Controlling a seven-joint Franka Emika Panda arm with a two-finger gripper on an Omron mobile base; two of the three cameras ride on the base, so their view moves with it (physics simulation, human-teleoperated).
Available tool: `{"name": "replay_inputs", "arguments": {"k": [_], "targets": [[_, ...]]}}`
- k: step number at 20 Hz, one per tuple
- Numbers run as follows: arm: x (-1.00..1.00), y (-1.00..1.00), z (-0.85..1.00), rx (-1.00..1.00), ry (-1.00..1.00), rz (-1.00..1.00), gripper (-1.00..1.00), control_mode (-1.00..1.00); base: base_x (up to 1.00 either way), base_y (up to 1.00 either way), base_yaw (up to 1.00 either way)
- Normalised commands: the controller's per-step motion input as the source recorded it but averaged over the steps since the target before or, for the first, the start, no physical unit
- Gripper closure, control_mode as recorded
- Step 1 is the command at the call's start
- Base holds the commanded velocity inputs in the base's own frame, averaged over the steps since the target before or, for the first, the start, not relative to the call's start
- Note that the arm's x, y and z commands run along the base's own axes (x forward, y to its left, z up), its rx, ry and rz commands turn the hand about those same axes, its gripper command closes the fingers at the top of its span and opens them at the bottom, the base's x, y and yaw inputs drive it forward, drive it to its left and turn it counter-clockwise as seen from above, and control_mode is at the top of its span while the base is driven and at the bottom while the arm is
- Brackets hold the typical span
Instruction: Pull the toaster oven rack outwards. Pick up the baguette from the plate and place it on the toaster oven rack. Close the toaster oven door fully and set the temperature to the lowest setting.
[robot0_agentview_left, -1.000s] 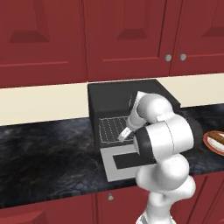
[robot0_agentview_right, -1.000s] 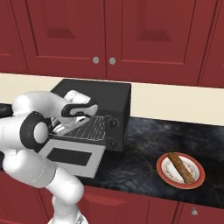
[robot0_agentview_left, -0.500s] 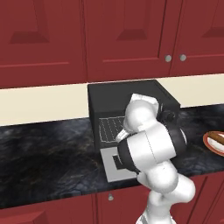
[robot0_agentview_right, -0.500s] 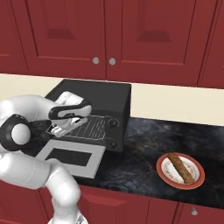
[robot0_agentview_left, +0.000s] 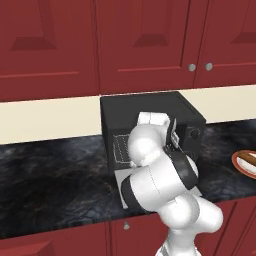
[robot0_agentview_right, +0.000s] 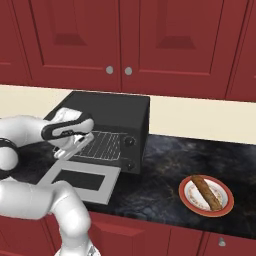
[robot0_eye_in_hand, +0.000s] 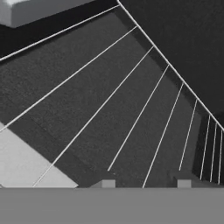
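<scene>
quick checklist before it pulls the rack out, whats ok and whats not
1. Door down flat on the counter, out of the rack's path: ok.
2. Gripper at the front edge of the rack, at the mouth of the oven: ok.
3. Jaws shut: not ok, they are open. Whether they pinch a rack wire: they don't; in the hand view the wires run off between the fingertips.
4. Rack pulled out: not ok, it sits inside the cavity.
5. Baguette on its plate, off to the right and clear of the pull: ok.
6. Nothing lying on the rack: ok.
</scene>
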Motion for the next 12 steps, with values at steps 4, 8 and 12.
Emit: {"name": "replay_inputs", "arguments": {"k": [4, 8, 12], "targets": [[-1.0, 0.13, -1.0, 0.0, 0.68, 0.0, -1.0, -1.0, 0.0, 0.0, 0.0], [-1.0, 0.06, -0.88, 0.0, 0.8, 0.0, -1.0, -1.0, 0.0, 0.0, 0.0], [-1.0, 0.03, -0.78, 0.0, 0.84, 0.0, -1.0, -1.0, 0.0, 0.0, 0.0]]}}
